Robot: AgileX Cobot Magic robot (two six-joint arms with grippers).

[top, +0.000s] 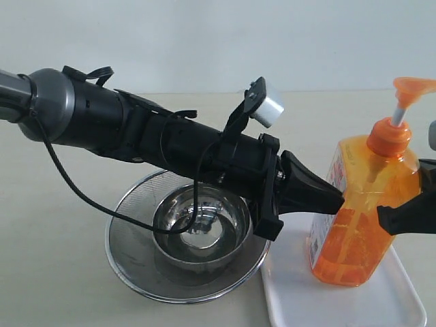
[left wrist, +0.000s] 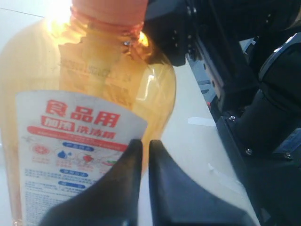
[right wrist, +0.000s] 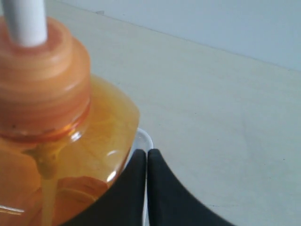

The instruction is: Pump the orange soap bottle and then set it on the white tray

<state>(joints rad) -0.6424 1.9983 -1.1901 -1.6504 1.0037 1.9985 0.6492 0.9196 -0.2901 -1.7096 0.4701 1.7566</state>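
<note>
- Position first: the orange soap bottle (top: 361,211) stands on the white tray (top: 293,300), with its pump head (top: 415,87) raised on the white stem (top: 400,109).
- The left gripper (top: 337,201) reaches across above the strainer (top: 136,266) and its steel bowl (top: 197,231), and its tip meets the bottle's label side. In the left wrist view we see its two fingers (left wrist: 113,197) drawn together with only a sliver between them. Nothing sits in that sliver, and the label (left wrist: 70,155) is right behind.
- The right gripper (top: 383,216) comes in from the opposite side at about mid-height. The right wrist view shows its jaws likewise together and empty, just beside the bottle's shoulder (right wrist: 103,141) below the collar (right wrist: 40,84).
- So neither gripper clamps the bottle. Whether the tips press on it or merely touch it, we cannot tell.
- Handling, as we judge it: the bottle looks well filled, so it should be fairly heavy and steady at the base. It is also tall, so a push high up could tip it. The thin translucent walls will likely give under a squeeze, and the smooth plastic and glossy label may be slippery.
- Best hold, in our view: across the narrower sides of the body at mid-height, or just under the stiff collar, with the jaws opened wide first. A pump press belongs on the flat top of the pump head, straight down along the stem, with the other gripper bracing the body.
- Placement looks done; the pictures do not show whether the pump has been pressed.
</note>
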